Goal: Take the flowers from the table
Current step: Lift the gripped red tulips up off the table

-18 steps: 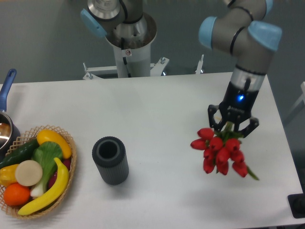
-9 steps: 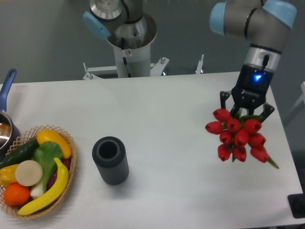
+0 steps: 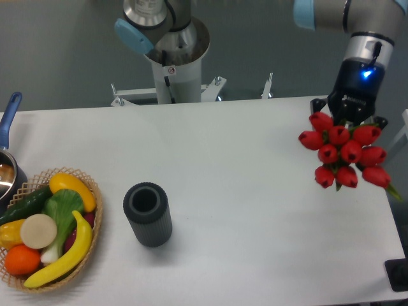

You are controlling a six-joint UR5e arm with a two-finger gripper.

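Held up over the right end of the table point(image 3: 255, 191), the flowers point(image 3: 344, 153) are pinched by their stems in the gripper point(image 3: 349, 115), well apart from the dark cylinder point(image 3: 148, 214) and fruit basket point(image 3: 48, 229).

The flowers point(image 3: 344, 156) are bright red tulip heads with a sliver of green leaf at the lower right, set against the plain white desk point(image 3: 242, 159) and held under a black gripper point(image 3: 349, 118) whose wrist shows a small blue light, on an arm point(image 3: 366, 19) of grey metal with pale blue joint caps. Near the middle of the desk stands a dark grey ribbed cylinder point(image 3: 148, 215). At the left, a tan woven basket point(image 3: 95, 220) holds yellow bananas, a green cucumber, an orange fruit, a cream-coloured round slice and green leafy pieces, beside a pot point(image 3: 7, 169) with a blue handle.
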